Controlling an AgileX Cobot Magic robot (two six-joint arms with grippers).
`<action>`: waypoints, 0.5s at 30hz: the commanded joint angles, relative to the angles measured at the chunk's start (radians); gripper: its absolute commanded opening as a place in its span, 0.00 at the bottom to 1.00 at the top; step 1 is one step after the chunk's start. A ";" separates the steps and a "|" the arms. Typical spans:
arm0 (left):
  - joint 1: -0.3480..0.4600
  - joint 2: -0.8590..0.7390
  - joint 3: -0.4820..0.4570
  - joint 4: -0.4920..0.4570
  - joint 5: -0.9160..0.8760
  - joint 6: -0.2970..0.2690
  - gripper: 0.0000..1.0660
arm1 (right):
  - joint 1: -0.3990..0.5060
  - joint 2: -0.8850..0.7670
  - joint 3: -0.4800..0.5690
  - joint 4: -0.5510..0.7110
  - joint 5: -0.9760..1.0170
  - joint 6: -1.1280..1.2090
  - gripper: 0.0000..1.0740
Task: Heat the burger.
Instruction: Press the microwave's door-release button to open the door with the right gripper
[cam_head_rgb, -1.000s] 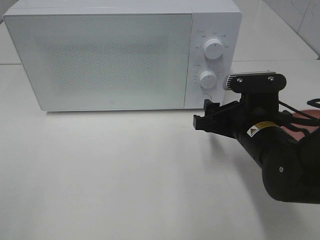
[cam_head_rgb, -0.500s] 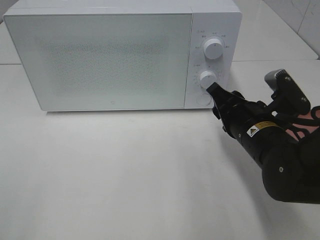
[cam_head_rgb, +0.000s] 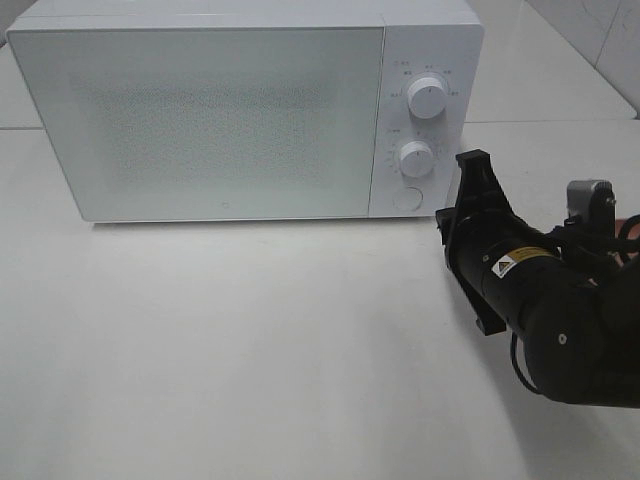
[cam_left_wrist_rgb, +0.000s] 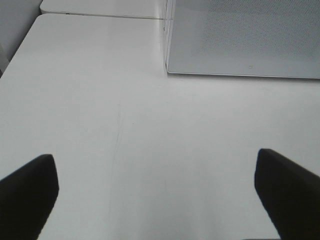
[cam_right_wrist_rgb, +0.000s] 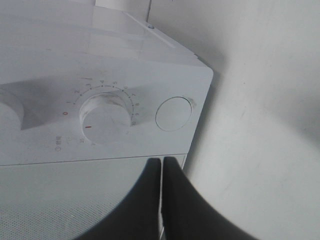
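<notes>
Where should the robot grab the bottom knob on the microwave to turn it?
Probably by its round side wall, coming straight at it from the front. The bottom knob is a short cylinder sticking out of the microwave, so a pinch across opposite sides should fit. The right end effector is shut, so it would need to open first.

Closed microwave (cam_head_rgb: 200, 110) blocks rear; table (cam_head_rgb: 250, 350) in front w/ free room.

Black arm (cam_head_rgb: 575, 335); yellow warning label (cam_head_rgb: 507, 264)
</notes>
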 joint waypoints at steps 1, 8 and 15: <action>-0.006 0.000 0.000 -0.005 -0.005 0.000 0.96 | 0.001 -0.001 0.002 -0.001 0.007 0.030 0.00; -0.006 0.000 0.000 -0.005 -0.005 0.000 0.96 | -0.002 0.034 -0.023 0.008 0.018 0.054 0.00; -0.006 0.000 0.000 -0.005 -0.005 0.000 0.96 | -0.003 0.107 -0.089 0.013 0.029 0.098 0.00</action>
